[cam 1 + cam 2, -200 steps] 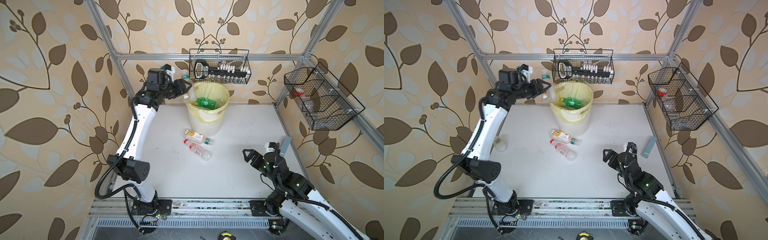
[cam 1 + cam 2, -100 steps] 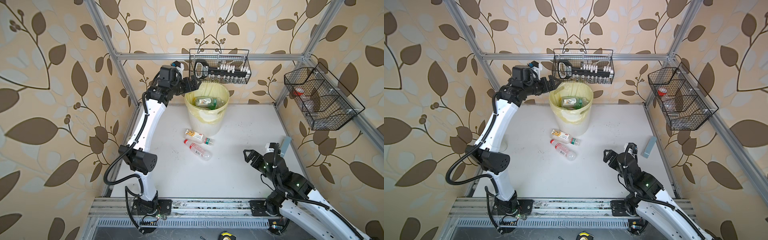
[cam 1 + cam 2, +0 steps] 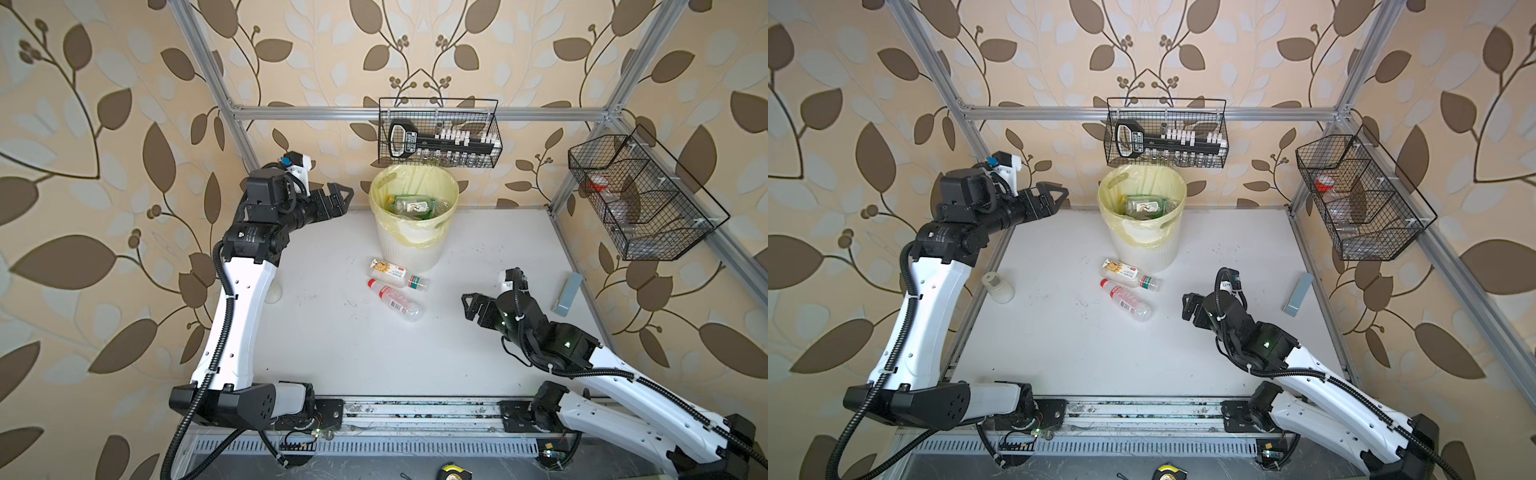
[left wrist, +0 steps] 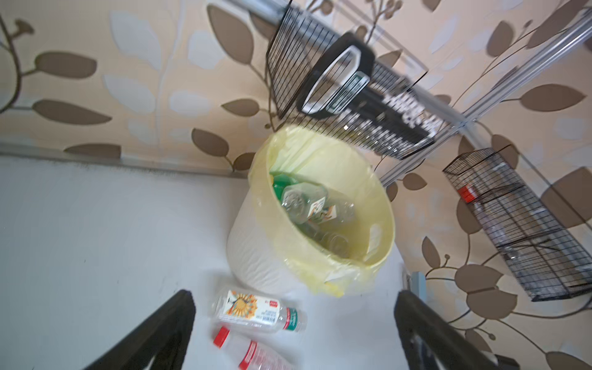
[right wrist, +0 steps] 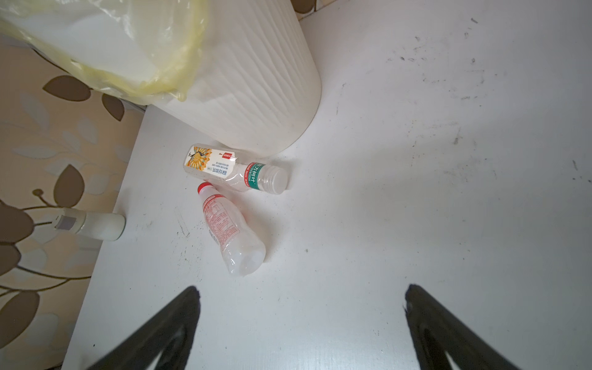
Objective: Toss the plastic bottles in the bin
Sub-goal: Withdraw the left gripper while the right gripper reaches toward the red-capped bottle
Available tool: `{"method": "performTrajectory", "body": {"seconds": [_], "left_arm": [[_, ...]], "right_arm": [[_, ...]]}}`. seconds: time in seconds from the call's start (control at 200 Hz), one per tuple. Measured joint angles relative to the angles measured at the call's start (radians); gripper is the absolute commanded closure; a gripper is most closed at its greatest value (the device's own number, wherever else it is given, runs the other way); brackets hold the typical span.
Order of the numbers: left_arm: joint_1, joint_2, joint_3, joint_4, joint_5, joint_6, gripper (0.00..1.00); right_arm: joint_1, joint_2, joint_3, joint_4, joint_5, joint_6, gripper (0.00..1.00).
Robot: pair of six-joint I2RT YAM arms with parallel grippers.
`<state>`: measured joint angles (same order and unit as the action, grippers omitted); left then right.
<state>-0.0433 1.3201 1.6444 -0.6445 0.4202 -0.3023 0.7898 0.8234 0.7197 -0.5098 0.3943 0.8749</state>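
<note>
White bin (image 3: 415, 249) had some bottles (image 3: 411, 205) inside; orange-label bottle (image 3: 390, 271) & red-cap bottle (image 3: 395, 300) lay on worktop (image 3: 332, 332) just in front. Left pincer (image 3: 343, 198) was open & empty near bin rim, right pincer (image 3: 468, 306) open too.

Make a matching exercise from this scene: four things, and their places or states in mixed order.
1. sunflower-label bottle
2. red-capped bottle
3. left gripper
4. grey block

a. near the table's right edge
b. open, raised beside the bin
c. lying on the table, closest to the bin
d. lying on the table, farther from the bin

Pairs: 1-c; 2-d; 3-b; 4-a
</note>
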Motion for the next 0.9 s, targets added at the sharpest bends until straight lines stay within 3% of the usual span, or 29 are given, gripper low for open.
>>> {"method": "performTrajectory", "body": {"seconds": [0.425, 0.675, 0.9], "left_arm": [[0.006, -0.111, -0.306, -0.020, -0.001, 0.161, 0.01], [0.006, -0.130, -0.373, -0.042, 0.003, 0.260, 0.01], [0.006, -0.154, -0.485, -0.040, -0.004, 0.381, 0.01]], "right_arm": [[0.090, 0.120, 0.039, 0.084, 0.050, -0.098, 0.00], [0.130, 0.271, 0.130, 0.080, 0.045, -0.182, 0.00], [0.153, 0.255, 0.124, 0.096, 0.044, -0.245, 0.00]]}}
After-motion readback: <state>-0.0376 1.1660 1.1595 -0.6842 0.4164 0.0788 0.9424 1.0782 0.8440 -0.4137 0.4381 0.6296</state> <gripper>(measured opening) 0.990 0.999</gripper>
